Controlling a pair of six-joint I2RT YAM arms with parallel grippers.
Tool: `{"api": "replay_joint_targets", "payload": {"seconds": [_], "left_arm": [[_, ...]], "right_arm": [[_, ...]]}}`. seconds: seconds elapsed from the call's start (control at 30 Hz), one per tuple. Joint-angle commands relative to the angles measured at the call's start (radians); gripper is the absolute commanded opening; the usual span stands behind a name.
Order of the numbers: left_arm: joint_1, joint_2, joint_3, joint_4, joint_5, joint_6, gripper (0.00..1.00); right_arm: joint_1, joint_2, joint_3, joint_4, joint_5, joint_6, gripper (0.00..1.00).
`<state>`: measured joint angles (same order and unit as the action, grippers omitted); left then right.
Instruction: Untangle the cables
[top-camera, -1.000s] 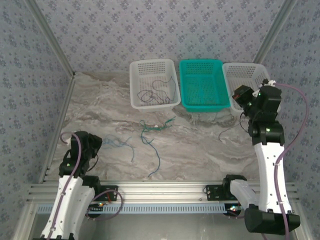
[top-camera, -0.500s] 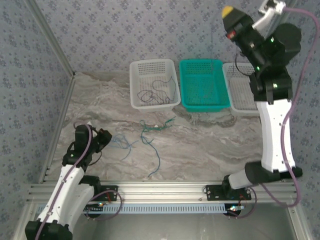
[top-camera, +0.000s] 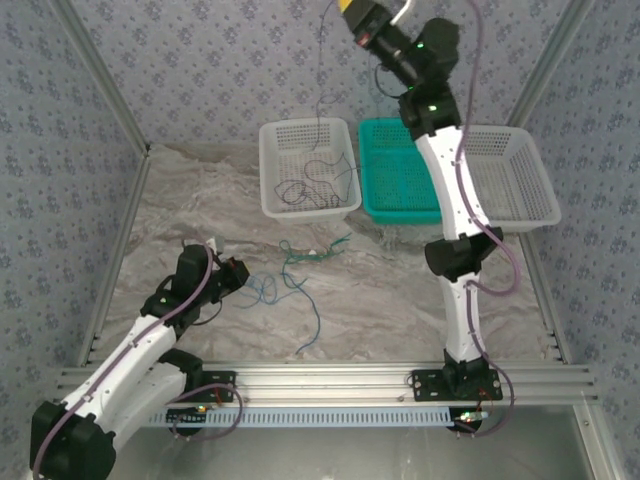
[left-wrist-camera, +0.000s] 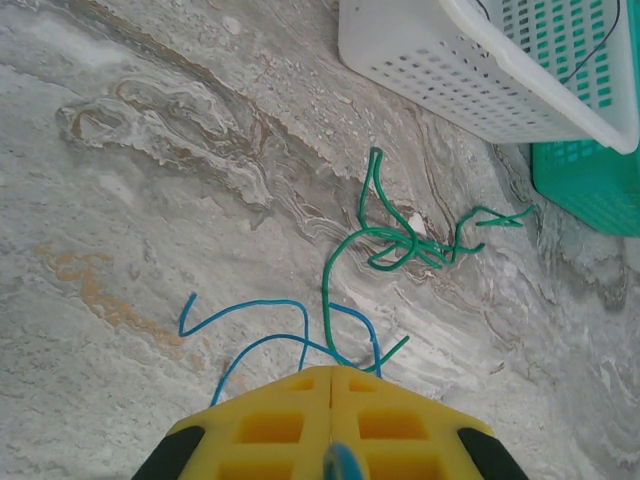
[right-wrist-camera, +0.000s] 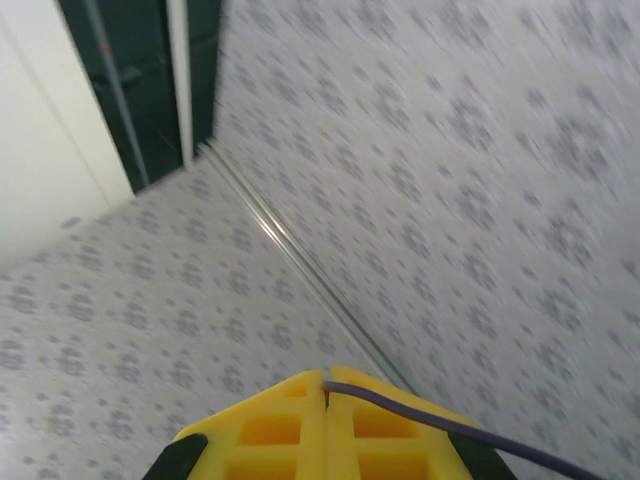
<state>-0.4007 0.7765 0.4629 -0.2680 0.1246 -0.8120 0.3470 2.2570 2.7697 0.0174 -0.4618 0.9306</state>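
Cables look partly sorted, by my reckoning: nearest me, my left claw (left-wrist-camera: 330, 400) is clamped shut low over the table (left-wrist-camera: 120, 200), and a bit of the blue cable (left-wrist-camera: 262, 306) seems pinched between its yellow pads (left-wrist-camera: 270, 425), with the rest looping out just ahead. Just beyond, the green cable (left-wrist-camera: 400, 240) crosses the blue one, so that pair is not yet parted. Farther back, a dark cable (top-camera: 310, 185) lies coiled in the left white basket (top-camera: 270, 170), beside the teal basket (top-camera: 400, 205) and the right white basket (top-camera: 520, 200). High above them my right claw (top-camera: 362, 18) is closed on the upper end of another dark cable, which hangs down into the left basket. I judge the dark ones nearly separated, with blue and green left to do
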Motion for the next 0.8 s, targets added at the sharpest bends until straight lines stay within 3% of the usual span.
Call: {"api": "replay_joint_targets", "payload": {"seconds": [0.0, 0.2, 0.3, 0.4, 0.47, 0.57, 0.6, 0.7, 0.77], "left_arm": [[-0.016, 0.0, 0.007, 0.048, -0.038, -0.003, 0.0], [-0.02, -0.017, 0.001, 0.045, -0.047, -0.007, 0.0], [-0.021, -0.035, 0.009, 0.034, -0.049, -0.01, 0.0], [-0.023, -0.047, 0.039, 0.02, -0.029, 0.008, 0.0], [-0.024, -0.047, 0.071, 0.009, -0.01, 0.031, 0.0], [-0.034, -0.043, 0.125, -0.016, 0.007, 0.067, 0.0], [-0.039, -0.039, 0.141, -0.018, 0.012, 0.08, 0.0], [-0.06, -0.022, 0.194, -0.021, 0.024, 0.121, 0.0], [-0.076, 0.005, 0.244, -0.037, 0.03, 0.15, 0.0]], "right_arm": [[0.024, 0.072, -0.041, 0.036, -0.055, -0.02, 0.0], [0.093, 0.224, -0.182, -0.156, -0.05, -0.103, 0.0], [0.126, 0.248, -0.234, -0.344, 0.082, -0.12, 0.02], [0.134, 0.235, -0.235, -0.487, 0.143, -0.104, 0.31], [0.135, 0.178, -0.238, -0.564, 0.2, -0.151, 0.56], [0.137, 0.046, -0.3, -0.614, 0.266, -0.247, 0.78], [0.136, -0.007, -0.346, -0.614, 0.283, -0.261, 0.98], [0.114, -0.187, -0.531, -0.55, 0.283, -0.285, 0.99], [0.092, -0.311, -0.652, -0.484, 0.188, -0.339, 1.0]]}}
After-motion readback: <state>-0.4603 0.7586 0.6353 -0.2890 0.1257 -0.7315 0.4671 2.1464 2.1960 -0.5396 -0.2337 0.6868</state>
